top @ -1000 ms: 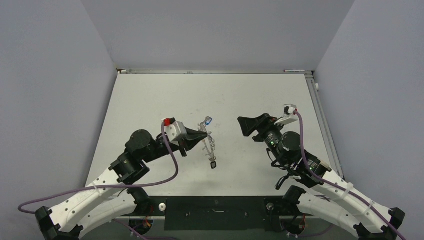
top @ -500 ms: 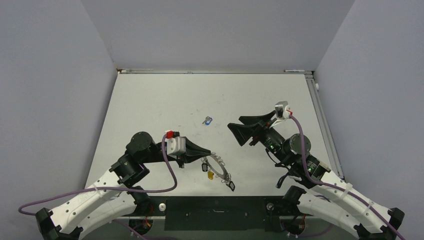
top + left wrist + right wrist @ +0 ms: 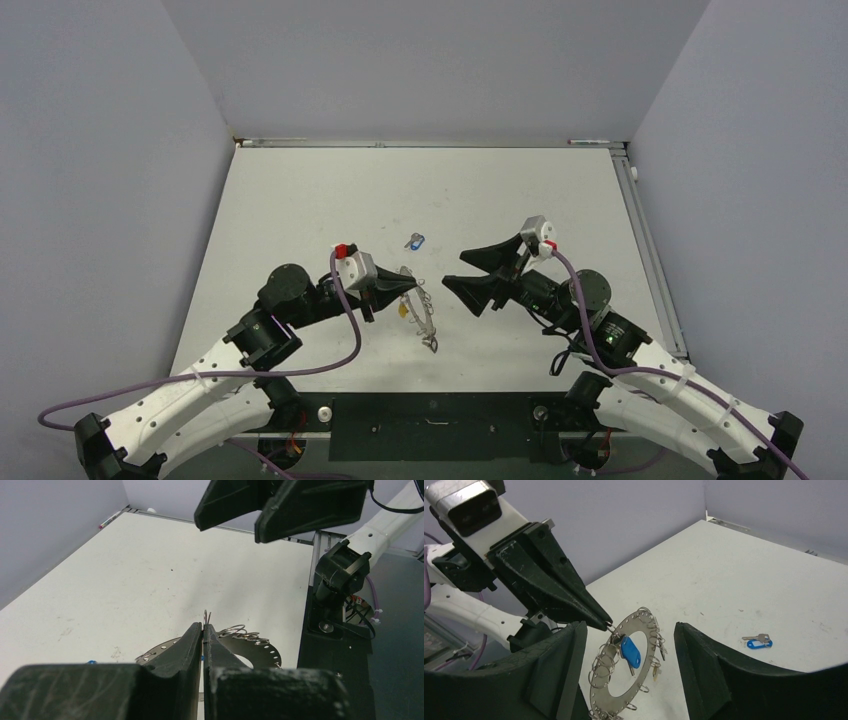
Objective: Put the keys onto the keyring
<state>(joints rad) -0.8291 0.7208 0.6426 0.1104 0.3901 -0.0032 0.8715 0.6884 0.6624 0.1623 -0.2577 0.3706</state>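
Keyring (image 3: 630, 622) (image 3: 420, 312) (image 3: 252, 647): a flat, silvery metal annulus, its band pierced by a row of small holes. Small wire loops (image 3: 600, 672) hang around the rim. One blue-headed key (image 3: 630, 651) hangs across the central opening. The keyring is tilted, with its upper rim highest, over the near middle of the table (image 3: 300, 200). Whether its lower edge touches the surface cannot be told. Any marking on the key heads is too small to read.

Left gripper (image 3: 606, 624) (image 3: 405, 283) (image 3: 202, 627): reaches in from the left, its fingers pressed together on the upper rim of the keyring. A sliver of metal shows just past the tips in the left wrist view.

Right gripper (image 3: 455, 270) (image 3: 626, 635) (image 3: 227, 530): its jaws are spread wide and hold nothing. It lies just right of the keyring and apart from it, and its opening faces the keyring.

Loose key (image 3: 415, 240) (image 3: 758, 641): silver with a blue tag, it lies flat on the table. It is farther back than the keyring and clear of both grippers.
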